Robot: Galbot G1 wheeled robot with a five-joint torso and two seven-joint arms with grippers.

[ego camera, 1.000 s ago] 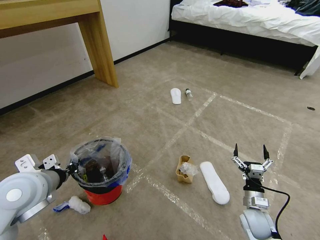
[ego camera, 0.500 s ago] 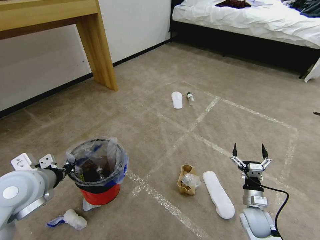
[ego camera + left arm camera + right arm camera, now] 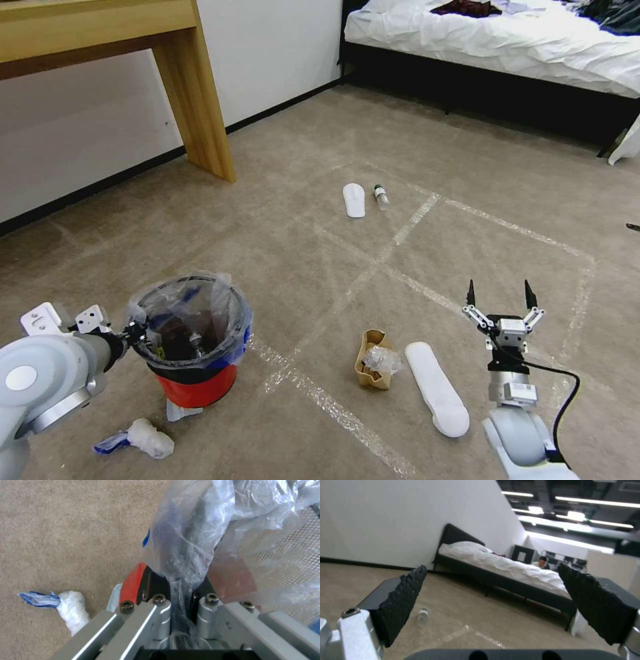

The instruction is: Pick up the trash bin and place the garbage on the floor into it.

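Head view: left gripper (image 3: 133,331) pinches the trash bin (image 3: 193,383) rim; bin already holds litter. Beside it a white wad (image 3: 150,438); farther off, paper bag (image 3: 371,360), slippers and a bottle (image 3: 380,197) remain.

Left wrist: jaws clamp the liner (image 3: 186,542).

Right wrist: right gripper (image 3: 493,605) spread, empty.

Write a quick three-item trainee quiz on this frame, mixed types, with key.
1. True or false: the left gripper is clamped on the trash bin rim.
2. Which lies nearest the right gripper? A) near slipper B) far slipper C) bottle
3. Fill in: the brown paper bag lies on the ____.

Key: 1 true; 2 A; 3 floor.
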